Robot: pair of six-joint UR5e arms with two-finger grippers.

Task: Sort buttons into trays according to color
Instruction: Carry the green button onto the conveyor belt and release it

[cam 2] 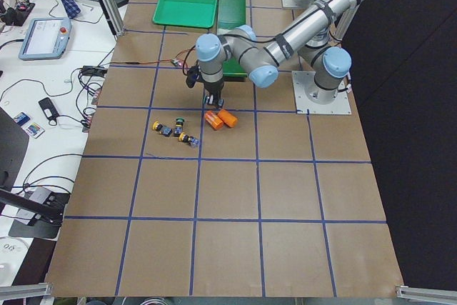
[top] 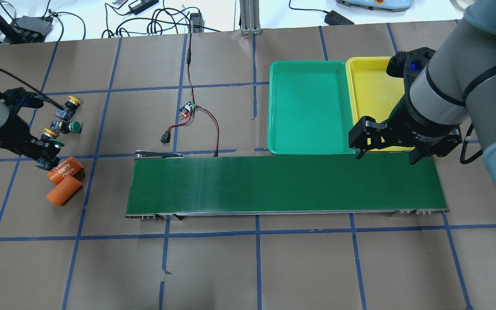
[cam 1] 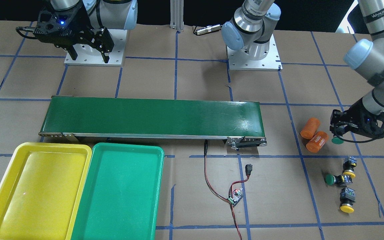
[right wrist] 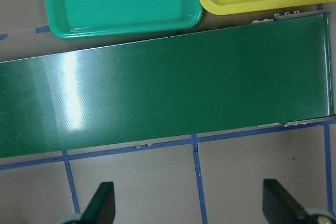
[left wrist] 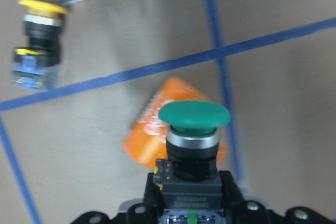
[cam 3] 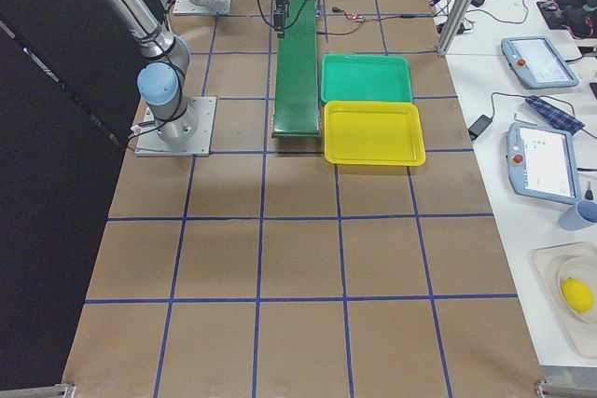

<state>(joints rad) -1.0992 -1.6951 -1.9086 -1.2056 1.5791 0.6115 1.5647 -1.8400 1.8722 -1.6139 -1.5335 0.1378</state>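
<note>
Glossy green mushroom-cap button (left wrist: 194, 124) in the pinch of left pincer (cam 1: 337, 134); right pincer (top: 385, 156) spread wide.

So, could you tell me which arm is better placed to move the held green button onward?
Left: the left gripper holds the green button; the right gripper hangs open, away by the trays.

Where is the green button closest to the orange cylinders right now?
Front-facing view, far right: the green button sits in the left gripper, just right of the orange cylinders, with the other three buttons lying nearer the camera.
</note>
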